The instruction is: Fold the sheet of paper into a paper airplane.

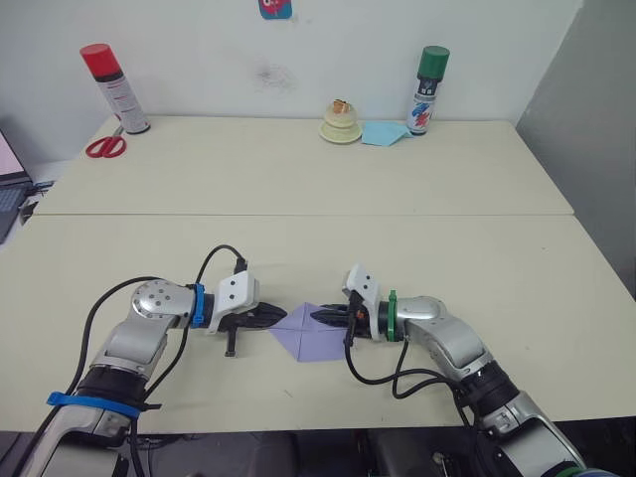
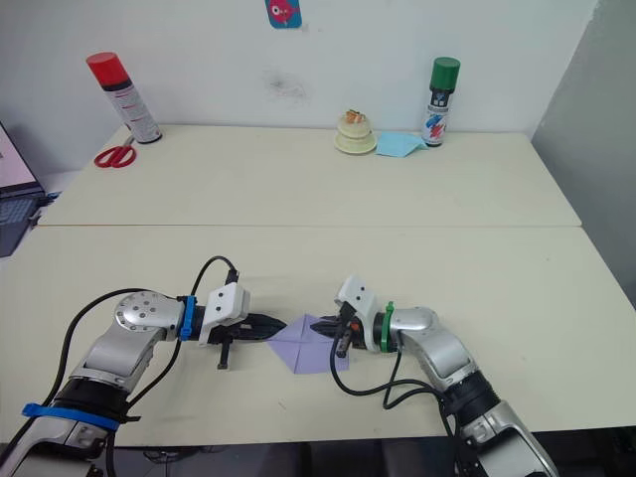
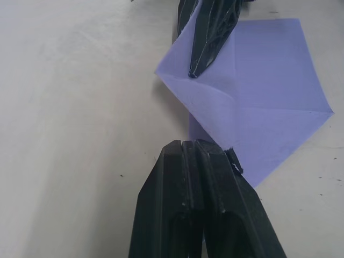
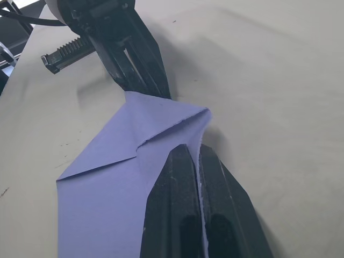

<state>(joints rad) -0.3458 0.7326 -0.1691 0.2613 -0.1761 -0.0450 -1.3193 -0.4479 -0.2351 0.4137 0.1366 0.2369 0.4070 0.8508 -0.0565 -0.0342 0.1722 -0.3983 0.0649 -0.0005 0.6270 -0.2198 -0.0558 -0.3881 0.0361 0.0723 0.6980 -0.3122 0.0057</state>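
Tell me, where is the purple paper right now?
The sheet of paper lies near the table's front edge, between the left tool and right tool, both pinching it.

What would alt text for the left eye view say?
Two robot grippers, left gripper and right gripper, pinch opposite edges of a partly folded sheet of paper on a cream table. Spray cans, scissors stand far behind.
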